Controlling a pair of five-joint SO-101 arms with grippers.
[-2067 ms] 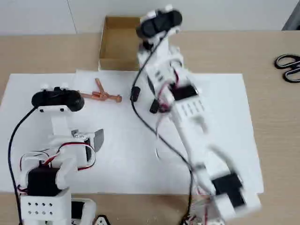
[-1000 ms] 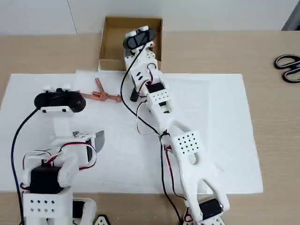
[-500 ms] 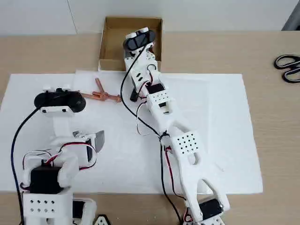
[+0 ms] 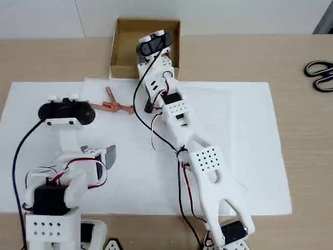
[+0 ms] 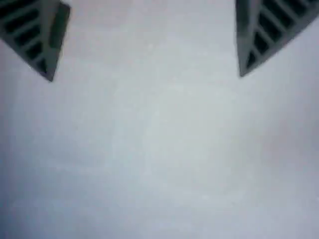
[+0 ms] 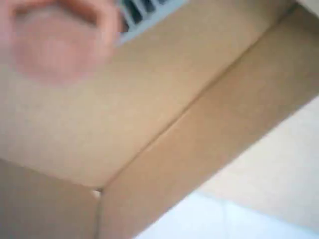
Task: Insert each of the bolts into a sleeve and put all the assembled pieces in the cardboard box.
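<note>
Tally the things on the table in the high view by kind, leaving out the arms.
cardboard box: 1
copper-coloured pieces: 2
scissors: 1
white sheet: 1
Total: 5

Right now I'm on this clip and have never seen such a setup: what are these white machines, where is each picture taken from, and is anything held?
These are two robot arms at a table. The high view looks down from above; the other two come from cameras on each arm's wrist. The left claw hangs open over the white sheet, holding nothing. The right arm stretches over the cardboard box; its camera looks inside, where a pinkish shape sits close to the lens, too unclear to say whether it is held. On the sheet lie copper-coloured pieces, scissors on the bare table.
</note>
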